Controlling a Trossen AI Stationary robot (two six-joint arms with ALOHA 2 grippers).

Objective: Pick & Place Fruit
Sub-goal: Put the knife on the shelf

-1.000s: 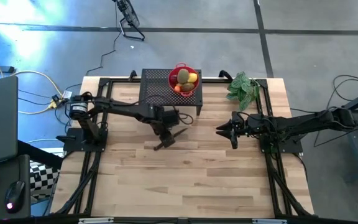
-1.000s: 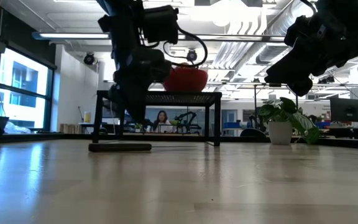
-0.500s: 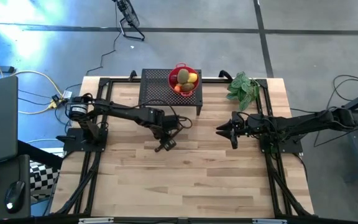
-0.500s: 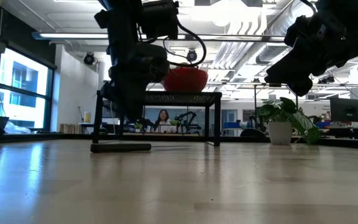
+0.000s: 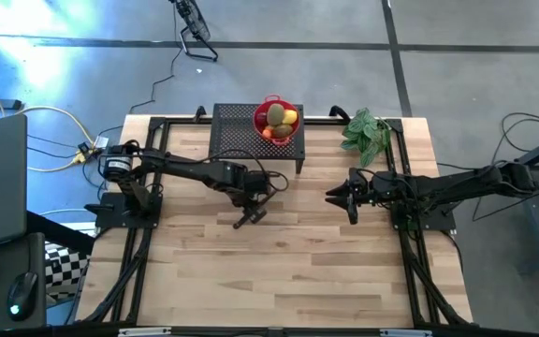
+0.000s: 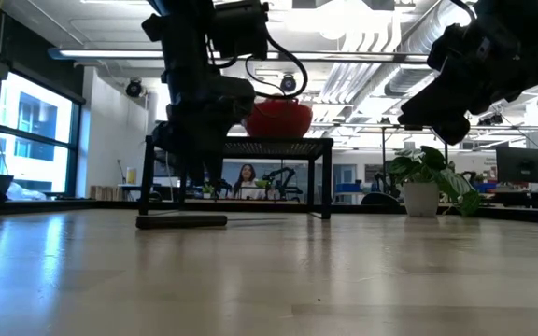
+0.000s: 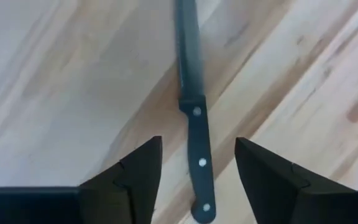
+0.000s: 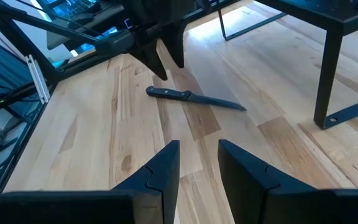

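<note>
Fruit (image 5: 278, 120) piled in red bowl (image 5: 294, 130) on black rack (image 5: 232, 137) at tabletop's far edge; my left gripper (image 7: 197, 163) spread wide over knife (image 7: 192, 106), right gripper (image 8: 197, 163) parted, idle mid-table.

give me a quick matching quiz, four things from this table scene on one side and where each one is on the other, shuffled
Things:
1. knife
2. red bowl of fruit
3. green leafy plant
4. right pincer

Places:
A. on top of the black mesh stand
B. lying flat on the wood under the open left pincer
C. at the table's far right corner
D. open, raised over mid-table, right of the knife

Pairs: 1-B, 2-A, 3-C, 4-D
</note>
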